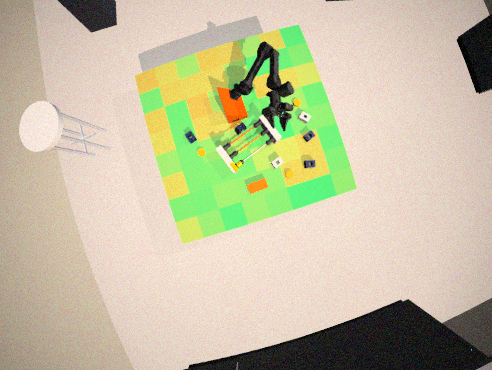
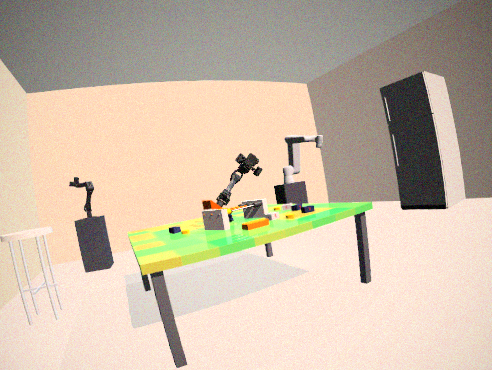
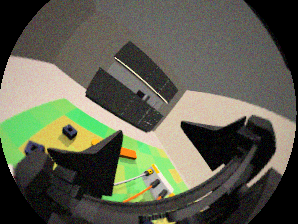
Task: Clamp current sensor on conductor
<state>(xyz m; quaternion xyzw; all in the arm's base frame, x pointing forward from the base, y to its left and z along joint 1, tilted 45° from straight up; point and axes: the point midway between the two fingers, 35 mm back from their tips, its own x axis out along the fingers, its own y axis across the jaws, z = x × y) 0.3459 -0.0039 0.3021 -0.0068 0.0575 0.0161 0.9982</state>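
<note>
The conductor rack stands mid-table: two white end bars with three thin conductors strung between them, two orange and one pale. A yellow marker sits at the rack's near-left end; no lettering is readable. Small white blocks with dark centres and navy blocks lie to the right; I cannot tell which is the sensor. My gripper is open and empty, high above the rack's far end bar.
An orange wedge sits at the arm's base. An orange bar lies near the front. More navy blocks and yellow discs dot the checkered table. A fridge stands away.
</note>
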